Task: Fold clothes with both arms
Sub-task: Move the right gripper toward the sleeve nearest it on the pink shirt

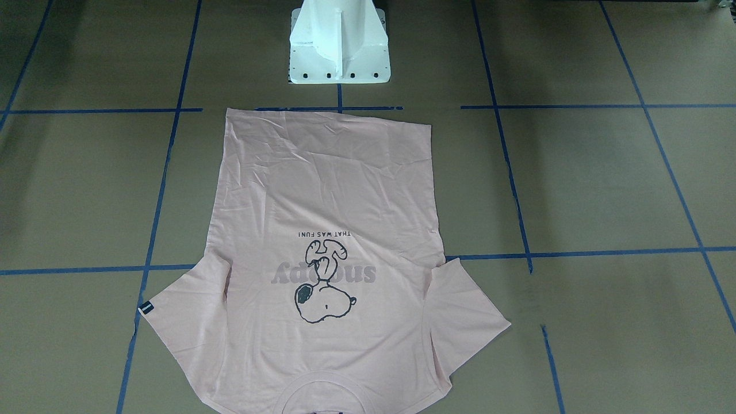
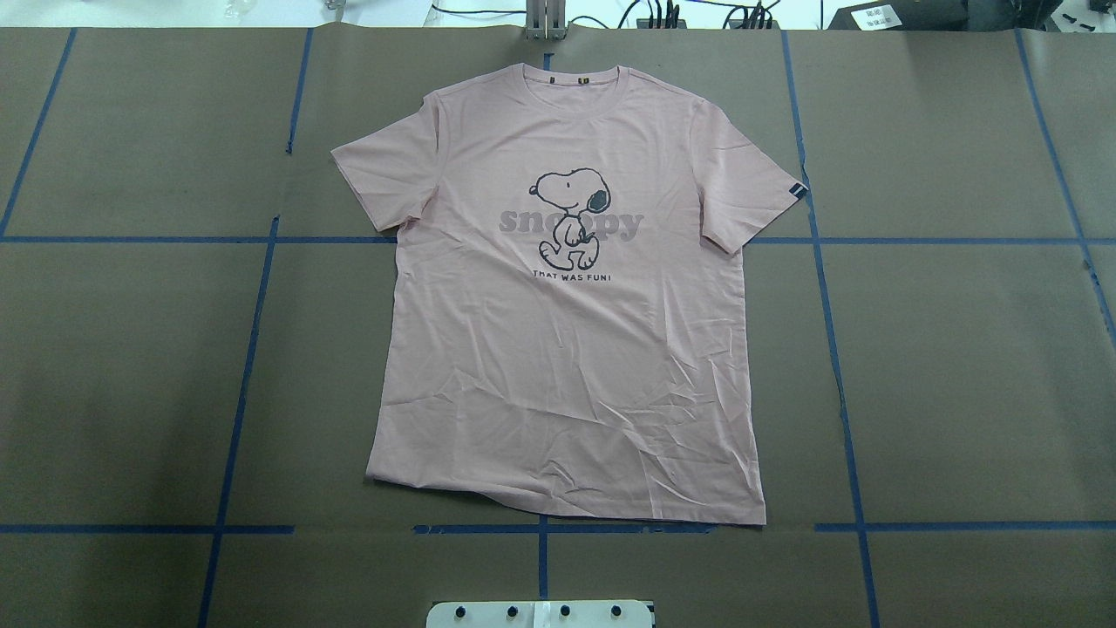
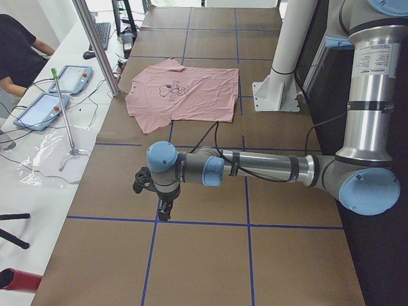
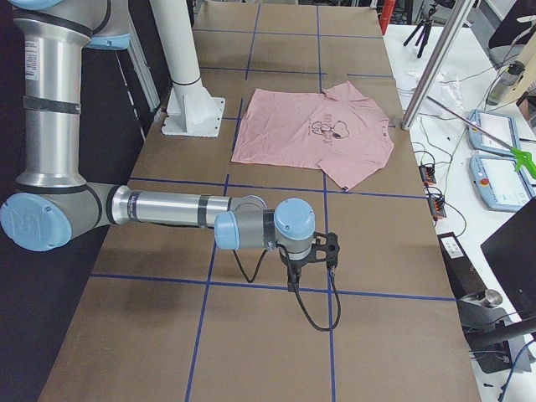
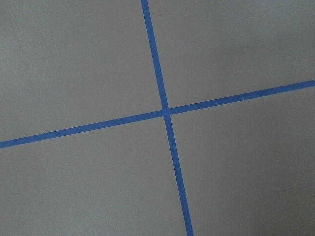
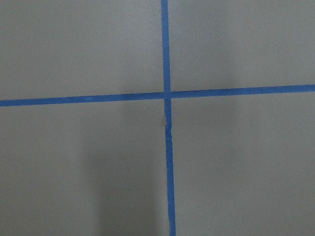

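Note:
The pale pink T-shirt (image 2: 567, 349) lies flat and print side up in the middle of the brown table, collar away from the robot's base. It also shows in the front view (image 1: 328, 190), the left view (image 3: 191, 95) and the right view (image 4: 310, 134). Its black sleeve tag (image 2: 797, 189) is on the robot's right. My left gripper (image 3: 164, 209) hangs over bare table far to the shirt's left. My right gripper (image 4: 293, 283) hangs over bare table far to its right. Both show only in the side views, so I cannot tell if they are open or shut. Both wrist views show only blue tape crossings.
The white pedestal base (image 1: 339, 52) stands at the near hem of the shirt. Blue tape lines (image 2: 253, 331) grid the brown table. Beyond the far edge are tablets (image 3: 41, 111), a metal post (image 3: 95, 44), cables and a seated person (image 3: 19, 51).

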Controlling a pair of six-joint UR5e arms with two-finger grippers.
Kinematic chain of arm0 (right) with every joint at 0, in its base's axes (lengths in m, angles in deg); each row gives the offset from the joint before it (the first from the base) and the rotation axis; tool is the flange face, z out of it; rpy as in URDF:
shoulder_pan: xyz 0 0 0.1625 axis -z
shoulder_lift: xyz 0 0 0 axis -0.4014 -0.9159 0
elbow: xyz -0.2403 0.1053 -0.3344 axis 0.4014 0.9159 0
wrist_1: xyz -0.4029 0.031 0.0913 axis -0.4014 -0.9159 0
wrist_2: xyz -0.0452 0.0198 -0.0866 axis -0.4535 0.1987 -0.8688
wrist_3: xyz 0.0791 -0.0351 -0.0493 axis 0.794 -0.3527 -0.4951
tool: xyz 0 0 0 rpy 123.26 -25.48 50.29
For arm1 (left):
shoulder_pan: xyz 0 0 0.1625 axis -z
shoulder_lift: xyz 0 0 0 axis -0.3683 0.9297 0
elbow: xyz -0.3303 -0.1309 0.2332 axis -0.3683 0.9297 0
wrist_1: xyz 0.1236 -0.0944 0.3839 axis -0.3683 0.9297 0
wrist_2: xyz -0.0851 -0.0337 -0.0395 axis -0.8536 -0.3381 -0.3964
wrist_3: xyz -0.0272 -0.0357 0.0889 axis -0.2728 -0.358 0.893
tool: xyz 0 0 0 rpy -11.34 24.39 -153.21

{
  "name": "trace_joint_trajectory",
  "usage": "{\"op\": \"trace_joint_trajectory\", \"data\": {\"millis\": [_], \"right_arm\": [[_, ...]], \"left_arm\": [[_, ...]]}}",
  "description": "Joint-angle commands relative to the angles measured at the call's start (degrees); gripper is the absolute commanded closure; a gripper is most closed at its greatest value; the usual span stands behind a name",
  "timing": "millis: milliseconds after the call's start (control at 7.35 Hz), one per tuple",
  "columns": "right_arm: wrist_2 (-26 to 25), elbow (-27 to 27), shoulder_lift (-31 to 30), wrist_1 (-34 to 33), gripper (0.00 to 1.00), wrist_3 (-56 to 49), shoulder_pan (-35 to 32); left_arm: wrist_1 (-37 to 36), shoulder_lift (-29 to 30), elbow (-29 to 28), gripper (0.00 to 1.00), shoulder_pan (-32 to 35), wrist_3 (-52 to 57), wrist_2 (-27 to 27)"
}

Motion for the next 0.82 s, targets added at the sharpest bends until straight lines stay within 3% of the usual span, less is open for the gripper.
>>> {"op": "trace_joint_trajectory", "data": {"millis": [0,408,544,681], "right_arm": [[-0.1,-0.2,0.3,0.1,0.00,0.0,0.0],[0.4,-0.3,5.3,0.3,0.00,1.1,3.2],[0.6,-0.4,7.7,0.4,0.00,1.8,4.1],[2.5,2.8,9.4,1.4,0.00,2.1,7.7]], "left_arm": [[0.2,0.4,0.3,0.00,-0.1,-0.2,0.0],[0.8,4.0,5.1,0.00,-0.2,-0.4,-1.3],[3.1,4.0,6.5,0.00,-0.3,-0.2,-8.0],[11.5,4.1,4.3,0.00,-0.5,-0.4,-9.9]]}}
